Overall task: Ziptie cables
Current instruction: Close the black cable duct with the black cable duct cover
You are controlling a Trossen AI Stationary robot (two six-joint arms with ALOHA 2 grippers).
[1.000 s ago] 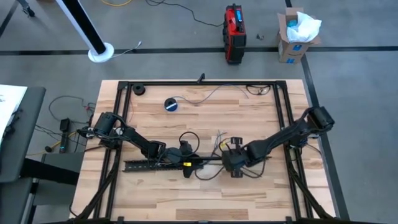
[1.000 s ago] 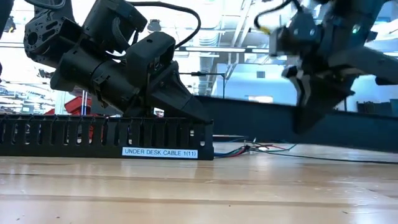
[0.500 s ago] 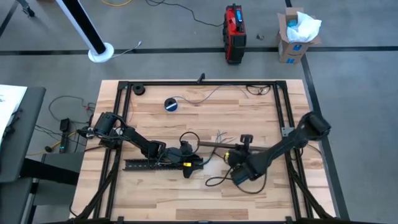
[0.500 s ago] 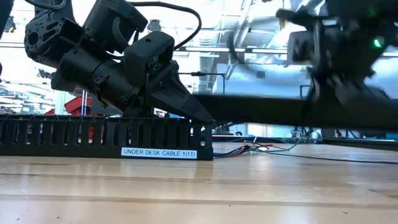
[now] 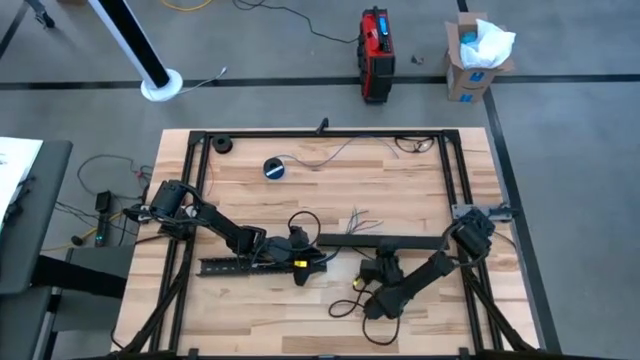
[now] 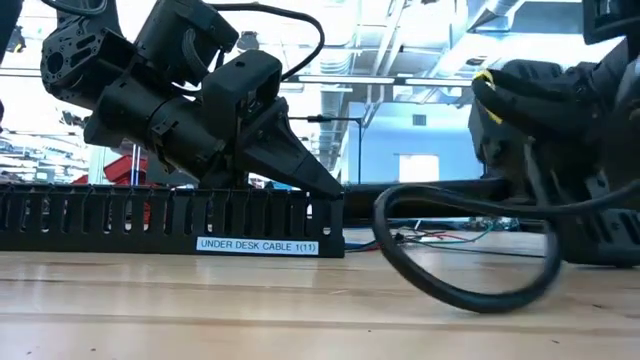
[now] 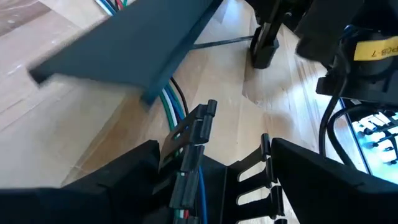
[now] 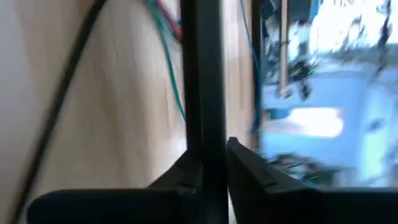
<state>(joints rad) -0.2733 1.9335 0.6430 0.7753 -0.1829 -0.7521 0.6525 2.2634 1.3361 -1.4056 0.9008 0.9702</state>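
Wooden desk [image 5: 400, 180] inside black frame, grey floor around. Cables [image 5: 362, 217] fanned out at desk centre, loose, unbundled. Left tool [image 5: 322, 259] down at end of slotted duct [image 5: 240, 266], fingers apart around coloured wires running lengthwise along duct toward right arm. Right tool [image 5: 378, 268] clamped on flat black strip [image 5: 385, 240], long axis crosswise, just front of cables. Left tool nearer the wires.

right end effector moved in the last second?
Yes. In the high view the right end effector has pulled back from beside the slotted strip, toward the table's near edge, carrying a flat black strip. The left end effector stays at the slotted strip.
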